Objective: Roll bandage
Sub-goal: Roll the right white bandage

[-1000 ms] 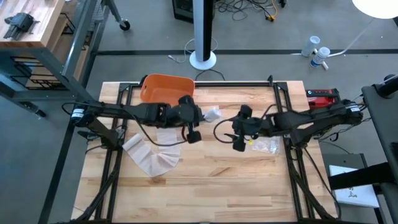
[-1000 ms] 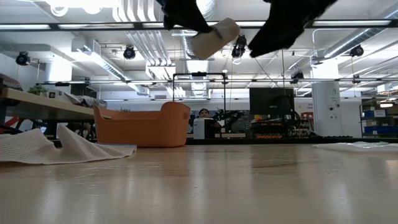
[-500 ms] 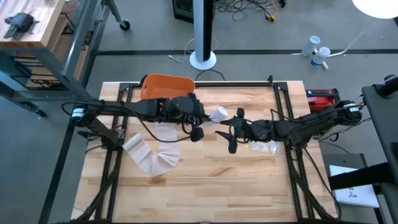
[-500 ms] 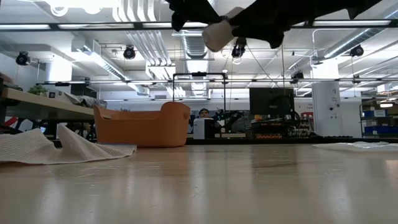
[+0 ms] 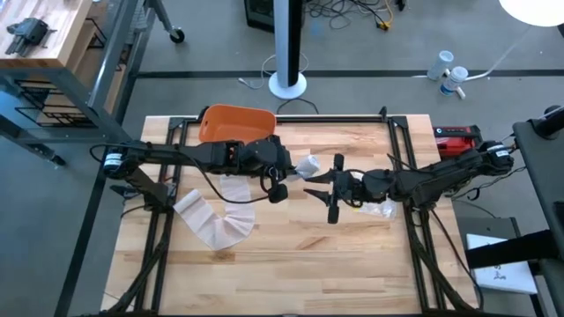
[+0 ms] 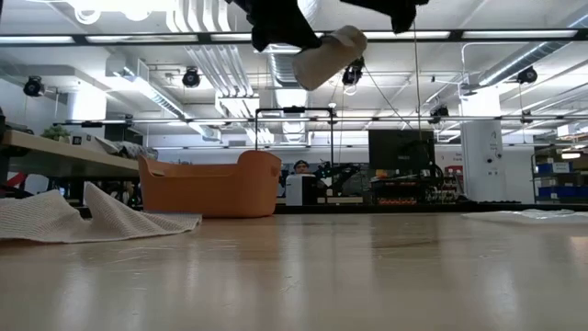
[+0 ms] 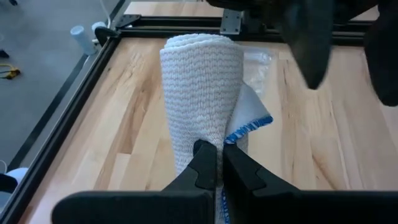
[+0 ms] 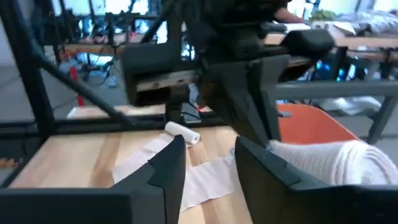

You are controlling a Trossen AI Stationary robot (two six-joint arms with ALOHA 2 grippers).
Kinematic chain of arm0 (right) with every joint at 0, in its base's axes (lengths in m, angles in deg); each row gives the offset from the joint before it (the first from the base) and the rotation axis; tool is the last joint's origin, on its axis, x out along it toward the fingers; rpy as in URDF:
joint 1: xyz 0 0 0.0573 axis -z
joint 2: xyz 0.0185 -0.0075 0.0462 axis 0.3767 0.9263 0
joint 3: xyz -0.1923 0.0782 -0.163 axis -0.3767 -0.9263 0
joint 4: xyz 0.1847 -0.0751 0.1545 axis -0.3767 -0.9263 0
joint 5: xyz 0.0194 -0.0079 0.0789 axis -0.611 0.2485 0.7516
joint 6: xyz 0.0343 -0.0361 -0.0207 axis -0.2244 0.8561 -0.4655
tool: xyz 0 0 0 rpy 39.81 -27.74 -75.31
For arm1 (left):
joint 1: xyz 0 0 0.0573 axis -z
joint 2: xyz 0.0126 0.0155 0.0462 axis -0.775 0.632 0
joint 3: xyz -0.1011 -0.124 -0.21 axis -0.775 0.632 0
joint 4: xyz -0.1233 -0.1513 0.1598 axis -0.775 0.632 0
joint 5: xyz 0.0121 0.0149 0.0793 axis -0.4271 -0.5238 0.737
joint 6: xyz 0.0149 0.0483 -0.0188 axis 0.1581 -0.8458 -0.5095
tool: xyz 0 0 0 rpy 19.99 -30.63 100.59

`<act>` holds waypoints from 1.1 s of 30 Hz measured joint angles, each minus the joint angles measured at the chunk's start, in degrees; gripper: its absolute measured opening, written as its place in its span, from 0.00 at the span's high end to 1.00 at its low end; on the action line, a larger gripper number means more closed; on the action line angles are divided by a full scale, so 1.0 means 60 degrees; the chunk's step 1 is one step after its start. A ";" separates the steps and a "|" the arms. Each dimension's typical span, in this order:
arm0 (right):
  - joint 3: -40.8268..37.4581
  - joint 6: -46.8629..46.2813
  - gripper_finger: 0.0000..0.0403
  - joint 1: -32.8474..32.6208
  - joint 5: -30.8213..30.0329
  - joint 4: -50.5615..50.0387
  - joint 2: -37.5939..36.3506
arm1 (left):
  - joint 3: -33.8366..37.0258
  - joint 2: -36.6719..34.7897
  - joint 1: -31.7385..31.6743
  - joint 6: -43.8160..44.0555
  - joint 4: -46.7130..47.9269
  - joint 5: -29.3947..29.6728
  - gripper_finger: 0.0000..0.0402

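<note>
One rolled bandage (image 7: 202, 87) sits pinched in the left pincer (image 7: 215, 163), whose fingers press together on its lower end, with a blue-stitched edge showing beside them; roll and pincer hang well above the wooden surface (image 5: 300, 255). One loose tail of bandage cloth (image 5: 216, 216) trails from under the left arm and lies folded on the surface behind that pincer, toward the surface's left rim. The right pincer (image 5: 329, 188) faces the roll from close by, its fingers spread and apart from the cloth. One orange basket (image 5: 234, 123) stands at the far edge, behind the left arm. One clear plastic wrapper (image 5: 377, 209) lies under the right arm. The near half of the surface is bare wood, giving open room in front of both pincers. A black metal frame (image 5: 291, 118) rims the surface. Beyond it in the low view lies a workshop with ceiling ducts, benches and monitors, and one person (image 6: 300, 168) sits far back
</note>
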 joint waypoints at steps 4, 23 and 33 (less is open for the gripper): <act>0.0371 0.0451 0.72 0.0001 -0.0102 -0.0915 -0.0208 | 0.0003 0.0003 0.0031 0.0013 0.0143 -0.0006 1.00; 0.0989 0.3254 0.86 -0.0585 -0.4121 -0.2852 0.1119 | -0.0030 -0.0049 -0.0045 0.0842 -0.0305 -0.0310 1.00; 0.2125 0.4843 0.90 -0.0624 -0.4377 -0.2571 0.0927 | 0.0013 0.0437 0.0304 0.0509 0.0385 -0.0342 1.00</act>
